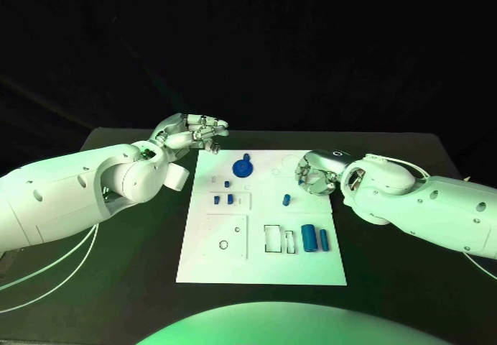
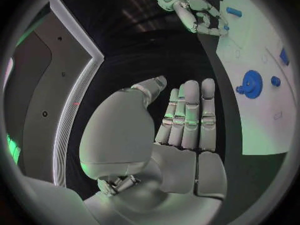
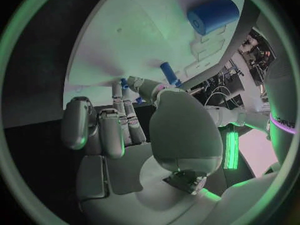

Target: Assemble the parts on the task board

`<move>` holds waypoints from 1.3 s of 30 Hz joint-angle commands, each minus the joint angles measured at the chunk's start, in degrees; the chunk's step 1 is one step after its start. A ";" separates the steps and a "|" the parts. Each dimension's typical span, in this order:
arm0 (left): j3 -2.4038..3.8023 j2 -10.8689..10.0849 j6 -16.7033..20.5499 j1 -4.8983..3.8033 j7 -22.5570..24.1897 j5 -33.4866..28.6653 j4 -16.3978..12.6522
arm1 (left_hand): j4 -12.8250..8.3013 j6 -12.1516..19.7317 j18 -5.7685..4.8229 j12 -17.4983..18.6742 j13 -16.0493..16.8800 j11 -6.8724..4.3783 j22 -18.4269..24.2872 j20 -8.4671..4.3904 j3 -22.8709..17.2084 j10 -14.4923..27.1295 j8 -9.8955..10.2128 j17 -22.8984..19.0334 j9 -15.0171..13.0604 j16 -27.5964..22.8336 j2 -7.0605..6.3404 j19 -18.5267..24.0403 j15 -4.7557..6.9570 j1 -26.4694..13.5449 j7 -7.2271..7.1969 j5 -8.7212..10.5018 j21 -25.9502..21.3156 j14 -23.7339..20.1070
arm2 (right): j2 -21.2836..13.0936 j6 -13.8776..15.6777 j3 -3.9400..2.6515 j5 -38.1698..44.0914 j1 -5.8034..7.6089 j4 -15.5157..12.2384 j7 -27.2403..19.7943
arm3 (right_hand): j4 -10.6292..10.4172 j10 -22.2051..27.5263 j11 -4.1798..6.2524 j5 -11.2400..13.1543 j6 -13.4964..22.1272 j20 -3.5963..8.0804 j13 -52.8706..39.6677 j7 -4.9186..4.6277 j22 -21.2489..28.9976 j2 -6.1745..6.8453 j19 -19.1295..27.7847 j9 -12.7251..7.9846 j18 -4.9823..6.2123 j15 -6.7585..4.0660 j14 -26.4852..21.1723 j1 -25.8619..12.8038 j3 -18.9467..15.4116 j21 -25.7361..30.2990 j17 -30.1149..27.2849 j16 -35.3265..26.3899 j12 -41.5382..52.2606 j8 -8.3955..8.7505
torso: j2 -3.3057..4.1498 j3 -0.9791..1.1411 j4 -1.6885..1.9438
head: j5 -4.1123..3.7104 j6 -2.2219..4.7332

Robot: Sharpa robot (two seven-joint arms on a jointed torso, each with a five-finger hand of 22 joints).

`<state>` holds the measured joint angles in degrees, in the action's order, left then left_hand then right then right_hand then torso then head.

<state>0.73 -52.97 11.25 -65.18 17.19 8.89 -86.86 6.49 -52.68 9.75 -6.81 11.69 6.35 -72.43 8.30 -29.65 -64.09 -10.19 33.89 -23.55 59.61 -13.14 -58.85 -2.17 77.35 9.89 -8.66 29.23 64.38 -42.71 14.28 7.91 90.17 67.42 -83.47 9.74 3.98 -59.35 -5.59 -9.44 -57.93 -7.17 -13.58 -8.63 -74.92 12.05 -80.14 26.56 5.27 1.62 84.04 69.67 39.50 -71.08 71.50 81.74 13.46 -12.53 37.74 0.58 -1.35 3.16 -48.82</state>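
Observation:
The white task board (image 1: 264,259) lies in the middle of the black table. On it are a blue gear (image 1: 243,167) (image 2: 251,80), a short peg (image 1: 287,200) (image 3: 169,72), a thick cylinder (image 1: 307,237) (image 3: 212,14) beside a slim one (image 1: 323,239), and small blocks (image 1: 224,200). My left hand (image 1: 192,133) (image 2: 184,120) hovers at the board's far left corner with straight fingers and a bare palm. My right hand (image 1: 314,172) (image 3: 119,125) (image 2: 203,15) is at the board's right edge with fingers curled, and a small blue part (image 3: 125,82) seems pinched at the fingertips.
A dark ring (image 1: 224,244) and rectangular cut-outs (image 1: 279,239) mark the board's near half. Bare black table (image 1: 414,287) lies on both sides of the board. Thin white cables (image 1: 62,273) trail under my left arm.

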 commanded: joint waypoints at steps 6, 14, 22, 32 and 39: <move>0.06 -0.07 -0.20 -0.05 0.42 -0.86 -0.28 | -0.07 1.05 0.66 -0.30 0.04 0.06 0.21 0.08 -0.36 0.00 0.04 -0.16 0.08 -0.43 0.04 0.26 -0.05 -0.68 0.08 -0.03 -0.42 -0.10 | 0.26 -0.80 0.11 4.60 -0.53 -0.02 3.37 | 0.45 0.47 -0.28 1.35 -1.34 -0.12 1.41 0.08 -7.57 -0.52 1.33 0.33 -0.61 -0.27 0.17 0.17 0.80 2.08 -3.22 -1.77 -2.31 -0.72 | -0.02 0.05 -0.05 | -0.21 -0.05; 0.06 -0.12 -0.16 -0.05 0.17 -0.86 -0.25 | -0.12 1.46 0.64 -0.32 0.01 0.13 0.33 0.11 -0.31 0.18 0.00 -0.26 0.06 -0.50 -0.05 0.24 -0.11 -0.80 0.18 0.04 -0.51 -0.10 | 0.25 -0.49 0.11 5.88 -0.76 -0.67 4.25 | 0.96 0.74 -0.54 1.68 -0.71 -0.37 1.91 -0.25 -7.57 0.29 1.76 -0.06 -0.54 -0.01 -0.75 -0.05 0.68 2.58 -5.04 -2.66 -3.29 -0.12 | -0.04 0.06 -0.07 | -0.29 -0.16; 0.06 -0.12 -0.41 -0.05 -0.17 -0.72 -0.25 | -0.15 1.64 0.64 -0.33 0.00 0.16 0.39 0.13 -0.31 0.27 -0.04 -0.30 0.04 -0.53 -0.06 0.24 -0.14 -0.83 0.22 0.11 -0.56 -0.10 | 0.51 -0.55 0.13 6.29 -1.20 -1.01 4.68 | 1.30 -1.28 -0.24 1.86 -0.61 -0.29 1.74 -0.14 -8.44 0.56 0.57 -0.34 -0.96 -0.22 0.00 -0.05 0.69 0.46 -3.20 -1.51 -2.83 0.19 | -0.01 0.07 -0.02 | -0.38 -0.33; 0.06 -0.20 -0.70 -0.05 -0.52 -0.39 -0.34 | -0.20 1.74 0.63 -0.33 -0.01 0.18 0.43 0.14 -0.32 0.35 -0.07 -0.33 0.03 -0.56 -0.07 0.24 -0.16 -0.82 0.24 0.13 -0.59 -0.12 | 0.74 -0.23 0.21 7.42 -1.84 -1.32 5.54 | 1.71 -3.75 0.34 2.11 -0.78 0.08 1.20 0.19 -9.16 0.90 -0.39 -0.42 -1.28 -0.69 0.51 0.05 0.53 -1.17 -2.26 -0.79 -2.17 0.32 | -0.02 0.05 -0.04 | -0.43 -0.54; 0.06 -0.24 -0.82 -0.05 -0.67 -0.08 -0.45 | -0.23 1.79 0.63 -0.33 -0.02 0.19 0.45 0.15 -0.34 0.39 -0.10 -0.35 0.02 -0.58 -0.07 0.25 -0.17 -0.80 0.25 0.14 -0.61 -0.14 | 1.18 0.42 0.31 9.15 -2.50 -1.50 6.46 | 2.00 -5.28 0.85 2.70 -1.65 0.44 0.62 0.61 -9.75 0.84 -1.25 -0.16 -1.60 -1.11 0.91 0.35 0.40 -2.64 -1.47 -0.29 -1.69 -0.07 | -0.02 0.03 -0.02 | -0.39 -0.75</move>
<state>0.73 -53.24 11.18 -65.18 16.48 8.58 -87.09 6.33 -51.29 9.74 -6.86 11.69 6.35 -72.04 8.30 -29.81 -64.09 -10.18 33.61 -23.55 59.39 -13.37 -58.86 -2.17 77.12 10.22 -8.65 29.01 64.38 -41.71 16.93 7.63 97.69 65.80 -84.80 15.18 5.55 -64.23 -4.92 -6.93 -59.44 -6.64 -12.81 -8.10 -74.94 12.45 -81.09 26.31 4.37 0.77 83.99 69.91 39.93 -73.53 69.95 81.31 11.43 -12.56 37.72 0.62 -1.39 2.72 -49.50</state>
